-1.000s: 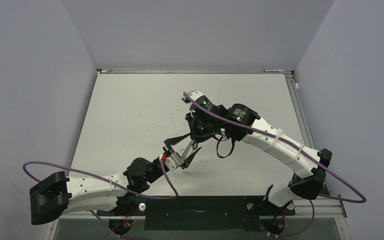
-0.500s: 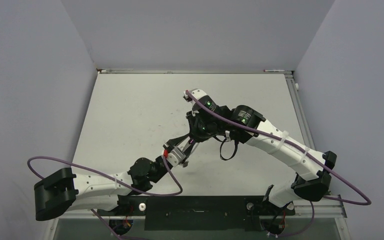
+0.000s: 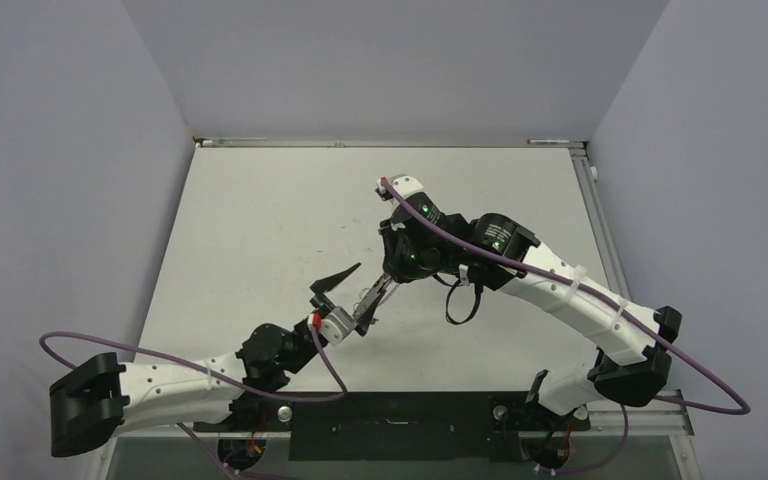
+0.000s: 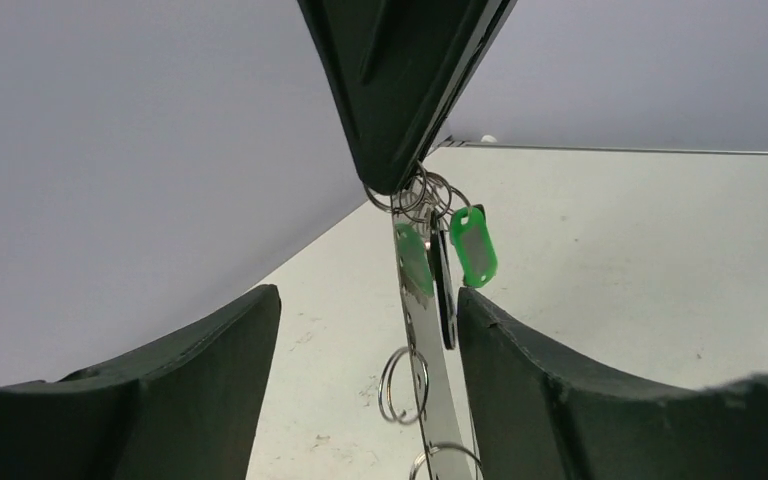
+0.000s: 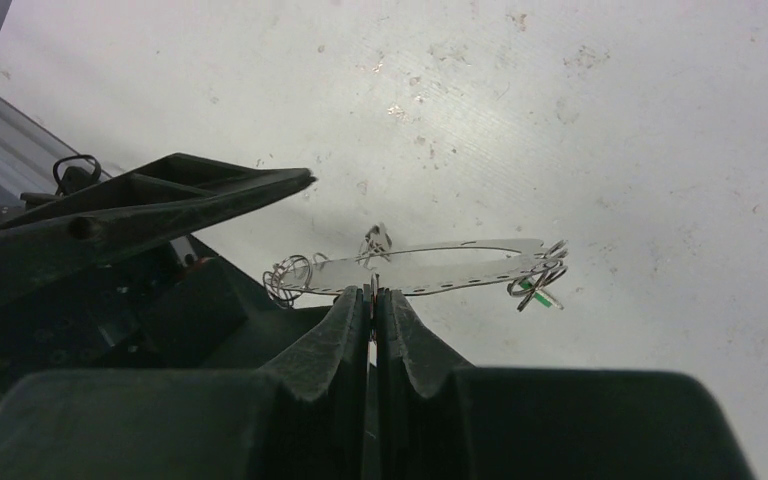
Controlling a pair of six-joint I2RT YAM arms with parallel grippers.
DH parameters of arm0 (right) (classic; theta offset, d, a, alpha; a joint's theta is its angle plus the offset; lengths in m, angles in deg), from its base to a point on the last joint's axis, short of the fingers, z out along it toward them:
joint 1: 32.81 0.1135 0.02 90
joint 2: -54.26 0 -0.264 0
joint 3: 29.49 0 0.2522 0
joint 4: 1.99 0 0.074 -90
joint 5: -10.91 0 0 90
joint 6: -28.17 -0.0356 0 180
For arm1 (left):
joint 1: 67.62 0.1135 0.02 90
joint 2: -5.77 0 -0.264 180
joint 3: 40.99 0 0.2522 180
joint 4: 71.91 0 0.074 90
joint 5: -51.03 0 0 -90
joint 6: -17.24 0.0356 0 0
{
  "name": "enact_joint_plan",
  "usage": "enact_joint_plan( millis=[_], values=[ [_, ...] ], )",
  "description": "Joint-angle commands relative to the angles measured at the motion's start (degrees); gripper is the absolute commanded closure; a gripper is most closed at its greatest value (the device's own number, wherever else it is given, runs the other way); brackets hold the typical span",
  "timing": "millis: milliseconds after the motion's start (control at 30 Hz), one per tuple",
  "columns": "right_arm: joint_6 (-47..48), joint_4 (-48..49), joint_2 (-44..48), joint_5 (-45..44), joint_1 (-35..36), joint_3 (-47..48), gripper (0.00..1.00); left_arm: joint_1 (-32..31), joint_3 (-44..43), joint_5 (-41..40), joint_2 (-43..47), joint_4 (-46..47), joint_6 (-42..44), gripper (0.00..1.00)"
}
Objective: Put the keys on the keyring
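Right gripper (image 5: pixel 371 292): we see it clenched on the keyring bunch (image 4: pixel 412 195), held above the table (image 3: pixel 260 220) | bunch: wire rings, green tags (image 4: pixel 473 247), a long flat silvery strip (image 5: pixel 440 265) | left gripper (image 4: pixel 365 292): released, fingers flanking the hanging strip | keys: too small for us to single out

Soft, even light, faint shadows on bright table (image 5: pixel 660 150); left claw (image 4: pixel 365 310) perhaps slightly blurred up close.
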Motion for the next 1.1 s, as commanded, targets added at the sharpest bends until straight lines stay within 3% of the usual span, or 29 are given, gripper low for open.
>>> enact_joint_plan(
  millis=[0,133,233,367,700,900,1067],
  values=[
    [-5.1,6.2,5.9,-7.2,0.1,-2.7,0.95,-0.6,-1.4,3.8,8.8,-9.2,-2.1,0.36],
    [-9.9,9.0,7.8,-12.6,-0.2,-4.8,0.95,-0.8,-4.4,5.5,15.9,-21.5,-4.0,0.34],
    [-14.4,9.4,7.8,-16.6,-0.2,-5.4,0.95,-0.9,-4.2,5.3,18.9,-22.4,-5.4,0.36],
    [-22.9,2.5,3.7,-21.5,-0.2,-1.9,0.95,-1.2,-6.3,5.8,18.7,-22.8,-7.3,0.45],
    [-43.6,-4.6,1.6,-30.0,-0.2,-0.2,0.95,-3.3,-9.0,0.9,6.5,-11.9,-7.3,0.49],
    [-45.3,-5.1,0.6,-28.7,0.4,0.0,0.95,-3.8,-9.1,-3.9,-1.7,0.3,-5.0,0.52],
    [-46.7,-5.2,1.1,-28.7,0.8,-0.1,0.95,-3.8,-10.7,-3.6,-6.0,4.3,-4.7,0.59]
  ],
)
